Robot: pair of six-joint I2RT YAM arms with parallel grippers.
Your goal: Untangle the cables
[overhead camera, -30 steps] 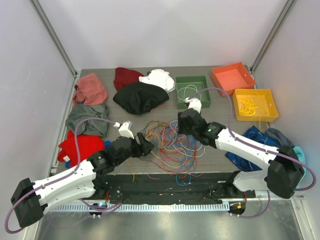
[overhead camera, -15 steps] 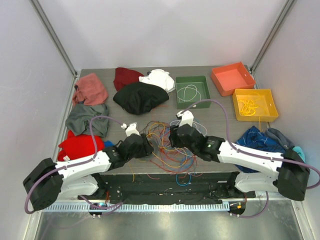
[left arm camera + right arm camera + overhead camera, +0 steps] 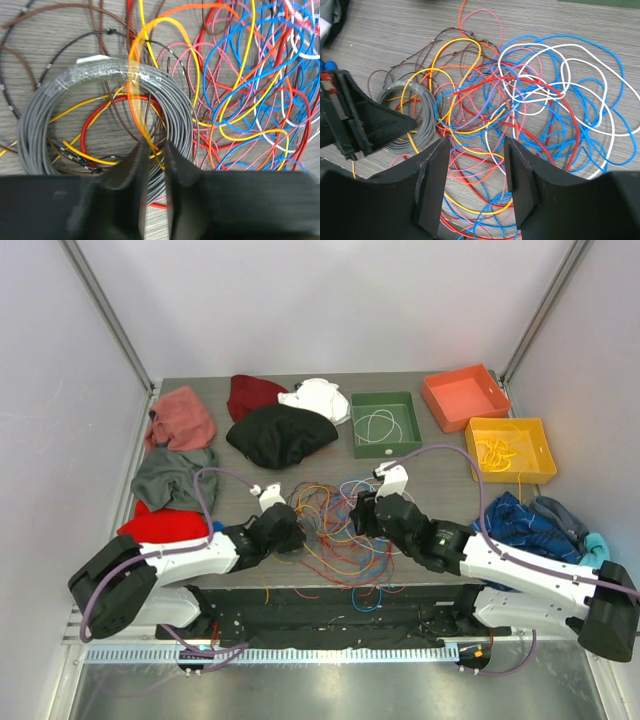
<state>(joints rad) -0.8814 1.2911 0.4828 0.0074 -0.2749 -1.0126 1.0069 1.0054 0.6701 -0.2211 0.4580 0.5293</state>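
Observation:
The cables [image 3: 345, 530] lie as a loose tangle of yellow, orange, red, pink, blue, white and brown wires on the table between my two arms. A grey cable coil [image 3: 30, 125] with a taped top sits at the tangle's left side, also seen in the right wrist view as the grey cable coil [image 3: 422, 115]. My left gripper [image 3: 290, 538] is low on it. In the left wrist view the left gripper [image 3: 154, 147] has its jaws narrowed onto a yellow wire above the grey coil. My right gripper [image 3: 362, 515] hovers open over the tangle; the right gripper [image 3: 476, 142] has only wires on the table below it.
Garments ring the work area: pink [image 3: 181, 418], dark red [image 3: 250, 393], white [image 3: 318, 398], black [image 3: 278, 433], grey [image 3: 172, 478], red [image 3: 160, 530], blue [image 3: 520, 520]. At the back stand a green bin [image 3: 356, 425] with a white wire, an orange bin [image 3: 440, 405] and a yellow bin [image 3: 510, 422] with yellow wires.
My left gripper moved down to the grey coil and its jaws closed from wide to narrow. My right gripper shifted slightly toward the front over the tangle, still open.

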